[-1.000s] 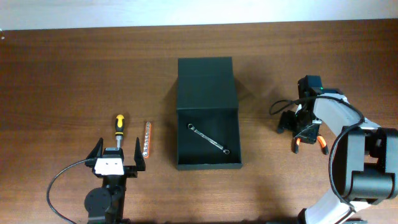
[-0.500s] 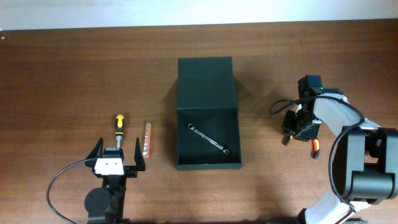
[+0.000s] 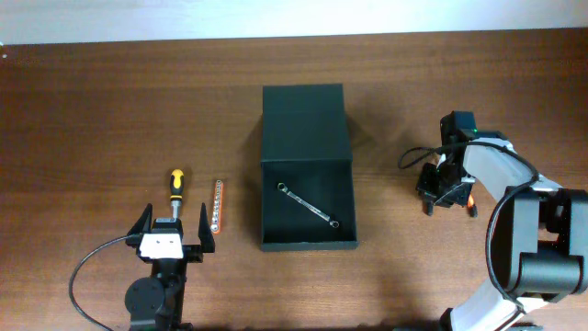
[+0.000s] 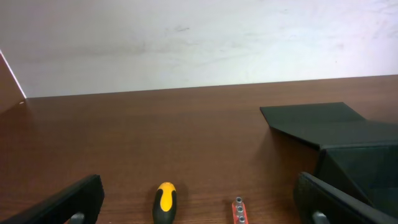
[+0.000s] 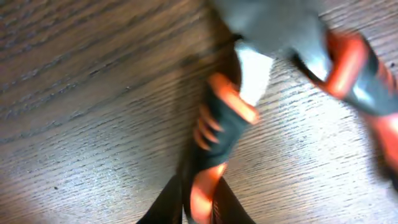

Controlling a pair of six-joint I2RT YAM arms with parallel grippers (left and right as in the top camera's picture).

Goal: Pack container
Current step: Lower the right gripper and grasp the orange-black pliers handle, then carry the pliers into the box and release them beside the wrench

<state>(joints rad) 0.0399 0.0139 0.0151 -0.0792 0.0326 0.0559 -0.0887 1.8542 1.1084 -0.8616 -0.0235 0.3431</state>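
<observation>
- Nothing legible on the container (image 3: 303, 110): no words, brand or numbers.
- The screwdriver (image 3: 175, 181) left of it bears no readable mark either.

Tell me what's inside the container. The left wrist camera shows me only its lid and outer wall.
Observer: One silver wrench lies diagonally on the floor of the container. Nothing else is in it.
Operator: Where's the right gripper?
Observer: The right gripper is low over the table, right of the container, with its fingers astride the orange-handled pliers. That picture is too blurred to confirm a grip.
Operator: And the screwdriver's shaft?
Observer: From overhead, the screwdriver points its shaft back between the open fingers of the left gripper.
</observation>
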